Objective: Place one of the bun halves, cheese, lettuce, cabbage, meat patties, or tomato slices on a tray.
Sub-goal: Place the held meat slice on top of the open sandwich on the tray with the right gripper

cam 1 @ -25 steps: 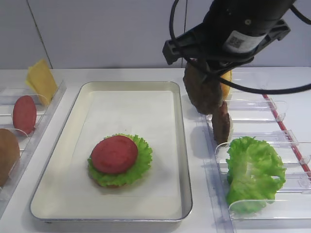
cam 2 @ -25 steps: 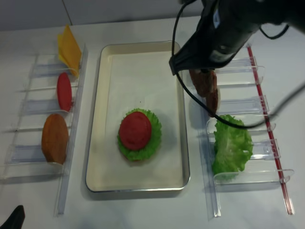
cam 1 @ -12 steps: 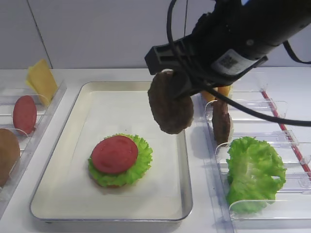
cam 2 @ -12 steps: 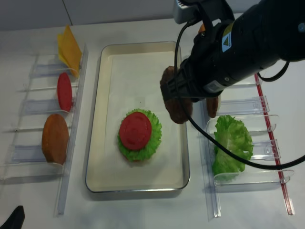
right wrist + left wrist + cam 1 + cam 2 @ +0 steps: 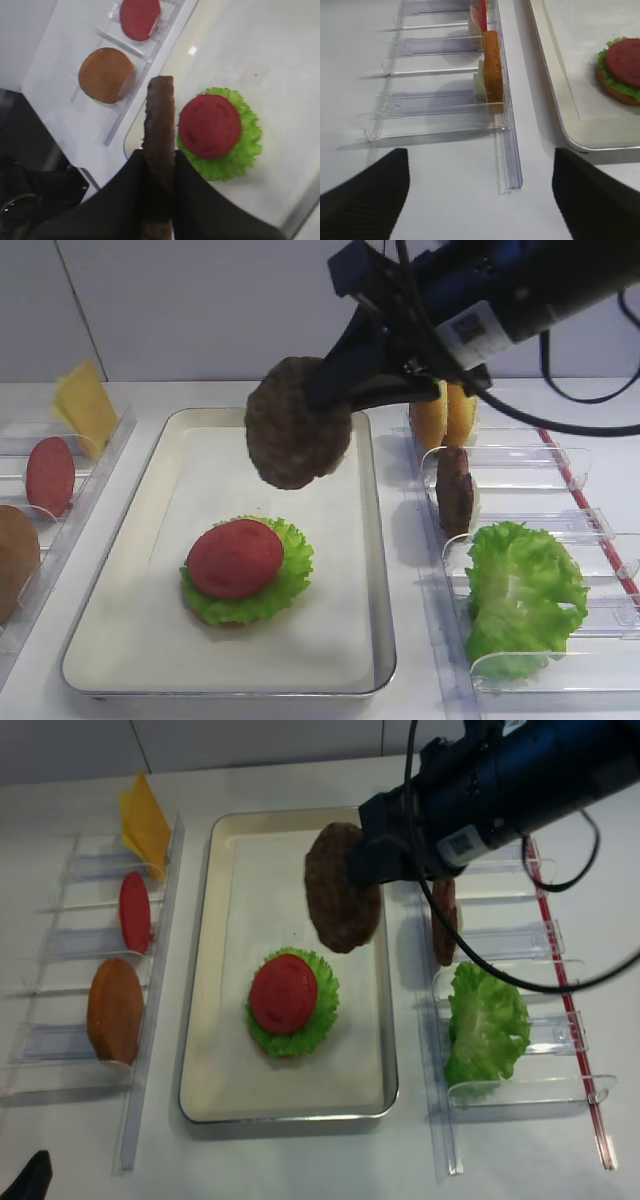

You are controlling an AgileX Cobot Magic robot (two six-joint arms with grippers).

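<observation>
Clenched on one edge of the round, grainy dark brown meat patty (image 5: 296, 436), the right gripper (image 5: 159, 165) carries it edge-on above the cream rectangular metal tray (image 5: 378, 570), at about one o'clock from the stacked red tomato slice (image 5: 236, 557); the patty looks stiff and light, so this rim grip should suffice.

No text, brand or number can be read in any view. A small white label (image 5: 470, 328) with a square code pattern sits on the right arm (image 5: 520, 285), too blurred to read.
</observation>
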